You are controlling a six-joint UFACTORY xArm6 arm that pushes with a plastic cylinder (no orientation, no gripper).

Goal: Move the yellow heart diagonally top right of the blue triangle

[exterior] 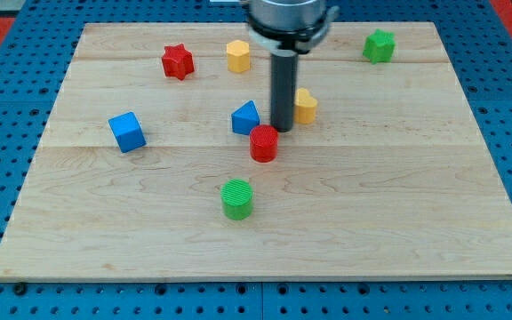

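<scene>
The yellow heart (pixel 307 107) lies on the wooden board just right of my rod, partly hidden by it. The blue triangle (pixel 245 118) lies just left of the rod. My tip (pixel 282 131) stands between the two blocks, touching or nearly touching the heart's left side. A red cylinder (pixel 263 143) sits right below the tip, below and right of the blue triangle. The heart is to the right of the triangle and slightly higher.
A yellow hexagon (pixel 238 55) and a red star (pixel 177 61) lie near the view's top. A green star (pixel 379 45) is at top right. A blue cube (pixel 127 132) is at left. A green cylinder (pixel 236 198) lies below centre. The board's edge (pixel 265 277) runs along the bottom.
</scene>
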